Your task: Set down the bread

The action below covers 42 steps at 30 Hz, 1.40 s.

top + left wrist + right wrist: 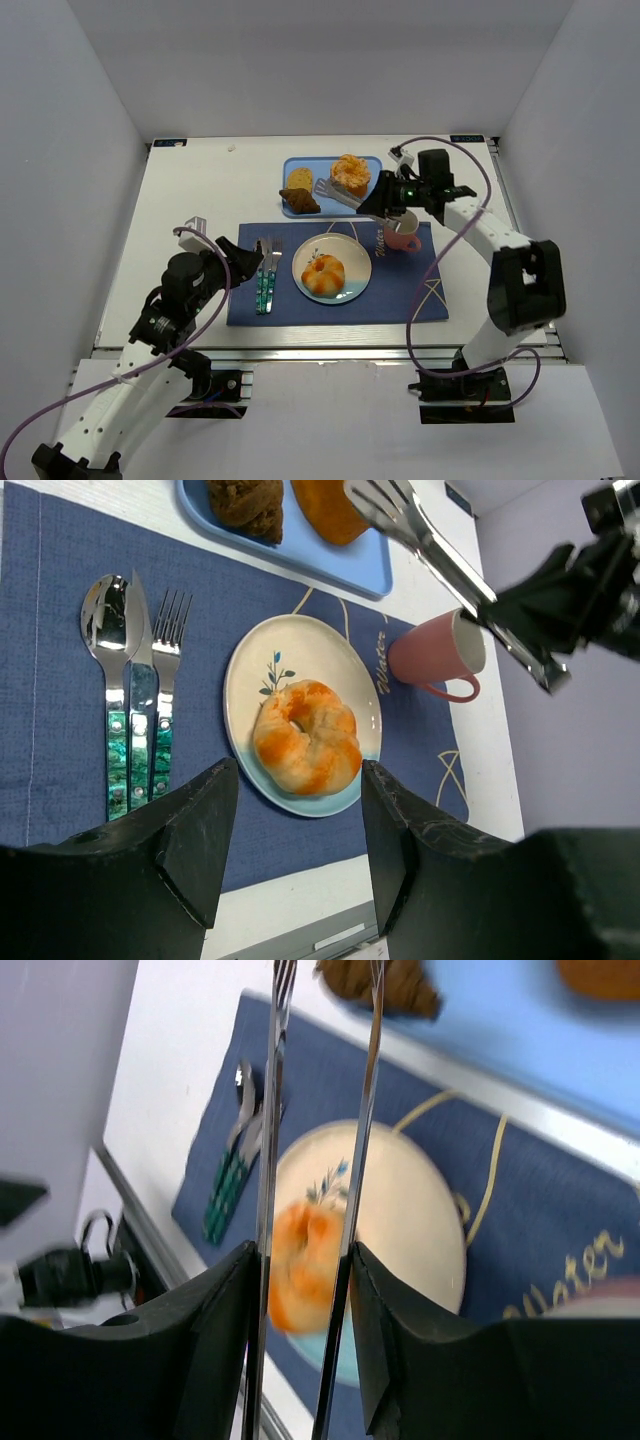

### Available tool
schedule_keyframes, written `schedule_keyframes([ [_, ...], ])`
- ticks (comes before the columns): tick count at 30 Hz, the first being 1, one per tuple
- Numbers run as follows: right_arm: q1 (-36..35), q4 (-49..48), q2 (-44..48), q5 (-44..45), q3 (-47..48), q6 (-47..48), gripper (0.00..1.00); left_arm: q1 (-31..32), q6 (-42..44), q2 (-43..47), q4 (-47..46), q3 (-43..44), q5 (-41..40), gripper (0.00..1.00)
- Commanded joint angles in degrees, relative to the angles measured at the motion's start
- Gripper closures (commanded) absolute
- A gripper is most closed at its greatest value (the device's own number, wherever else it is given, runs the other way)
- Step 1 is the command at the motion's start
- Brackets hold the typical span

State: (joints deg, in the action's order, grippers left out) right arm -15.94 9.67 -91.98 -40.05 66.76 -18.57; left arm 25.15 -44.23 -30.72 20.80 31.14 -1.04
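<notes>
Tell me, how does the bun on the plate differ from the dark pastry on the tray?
The bun is pale with orange patches and round; the dark pastry is brown and longish. The bun sits alone on the plate; the dark pastry shares the tray with other breads. Neither is gripped.

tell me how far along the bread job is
Done: one bun lies on the plate.
In hand: the right hand grips the tongs, whose tips are empty over the tray. The left hand hovers open and empty near the cutlery.
Left: three breads lie on the tray. Whether more should go over cannot be told. The tongs are not yet set down.
</notes>
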Motion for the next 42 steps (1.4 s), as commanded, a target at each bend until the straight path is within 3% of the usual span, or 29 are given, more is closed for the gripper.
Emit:
schedule_keyframes([
  [1,-1.46,-7.29,-5.9,4.01,7.22,-9.72,0.54,0.08,0.02,-0.92,-0.93,0.33,-0.1,0.38],
  [7,-3.83,-8.88,-14.61,7.35,14.18,-15.18,0.53,0.08,-0.51,-1.8,-1.46,0.33,-1.16,0.38],
  [18,-5.5,-7.57,-21.47,15.78,21.39,-19.93,0.53,0.08,-0.42,-5.58,-3.57,0.33,-1.86,0.38],
  [42,-9.9,-4.05,-22.8,21.59,21.04,-22.13,0.53,0.08,-0.6,-4.35,-3.48,-0.81,-2.65,0.38],
])
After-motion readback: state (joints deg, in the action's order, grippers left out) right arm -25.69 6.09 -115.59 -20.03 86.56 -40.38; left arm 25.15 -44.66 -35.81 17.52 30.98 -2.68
